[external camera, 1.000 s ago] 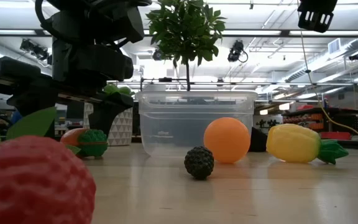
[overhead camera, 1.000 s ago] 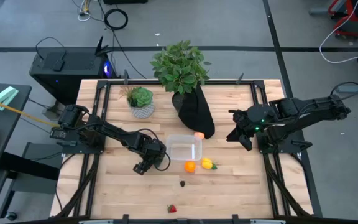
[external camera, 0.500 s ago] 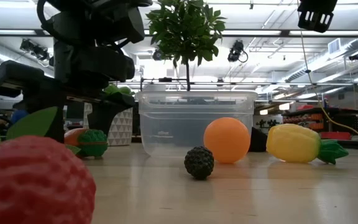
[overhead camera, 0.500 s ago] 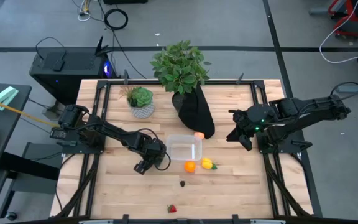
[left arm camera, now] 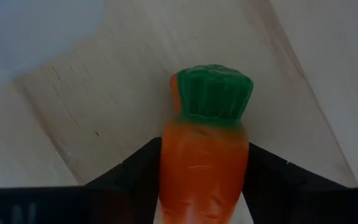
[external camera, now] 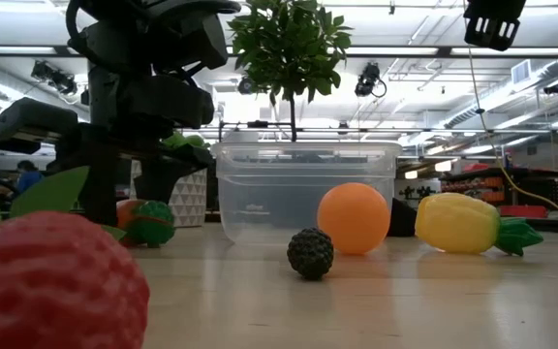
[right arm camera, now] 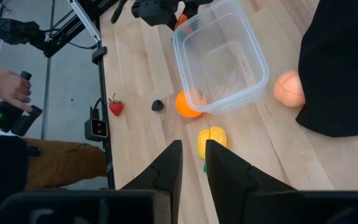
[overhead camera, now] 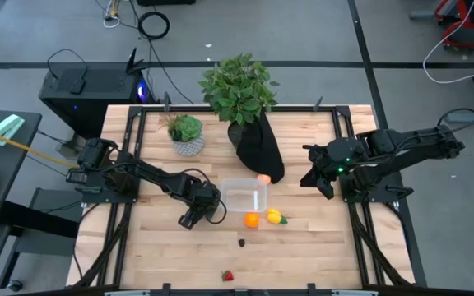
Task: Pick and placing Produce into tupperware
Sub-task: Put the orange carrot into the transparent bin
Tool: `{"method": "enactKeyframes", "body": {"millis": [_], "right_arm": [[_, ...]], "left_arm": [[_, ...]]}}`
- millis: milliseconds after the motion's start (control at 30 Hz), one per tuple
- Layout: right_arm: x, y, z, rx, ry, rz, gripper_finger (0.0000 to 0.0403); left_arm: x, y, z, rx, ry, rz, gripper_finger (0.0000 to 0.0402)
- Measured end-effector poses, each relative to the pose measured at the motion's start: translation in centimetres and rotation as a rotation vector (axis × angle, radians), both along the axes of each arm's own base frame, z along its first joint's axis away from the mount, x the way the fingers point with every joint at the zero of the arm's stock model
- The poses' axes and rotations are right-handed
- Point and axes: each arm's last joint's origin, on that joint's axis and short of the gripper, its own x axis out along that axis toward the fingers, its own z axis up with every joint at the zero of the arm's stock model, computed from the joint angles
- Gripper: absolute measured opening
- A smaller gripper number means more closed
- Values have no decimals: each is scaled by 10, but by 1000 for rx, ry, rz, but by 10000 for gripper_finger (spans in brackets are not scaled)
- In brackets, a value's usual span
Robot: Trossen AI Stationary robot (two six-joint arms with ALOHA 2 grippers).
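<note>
Still down at the table, left gripper [left arm camera: 204, 186] is clamped on the carrot [left arm camera: 205, 155]

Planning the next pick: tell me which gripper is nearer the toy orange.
Left. The left gripper, its fingers around the carrot, sits just past the clear container from the orange. The right gripper hovers farther off, toward the table's right edge.

Carrot [left arm camera: 204, 155] lower end is cut off by the left wrist view's edge and flanked by the fingers. Strawberry [external camera: 51, 281] is blurred and cropped in the low view. Tupperware [external camera: 306, 194] front is partly hidden behind the orange [external camera: 355, 218].
</note>
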Motion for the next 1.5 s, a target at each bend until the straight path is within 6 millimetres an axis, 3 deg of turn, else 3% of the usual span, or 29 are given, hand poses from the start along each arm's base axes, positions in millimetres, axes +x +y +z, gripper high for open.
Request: {"method": "enactKeyframes", "body": {"millis": [267,433,633,933,1233,1367,1500], "right_arm": [[0,0,0,0,0,0,78],[0,0,0,-2,-1,2,78],[0,0,0,-3,-1,3,78],[0,0,0,-3,-1,3,78],[0,0,0,-3,-2,10,78],[0,0,0,-3,-2,13,78],[0,0,0,-3,-2,14,78]], "left_arm": [[3,-1,7,-1,34,-2,204],[8,-2,22,14,62,0,201],[16,-4,48,26,101,1,187],[17,-3,88,45,161,-7,208],[31,13,124,24,83,53,167],[33,21,130,14,79,106,156],[27,28,123,-31,172,161,154]]}}
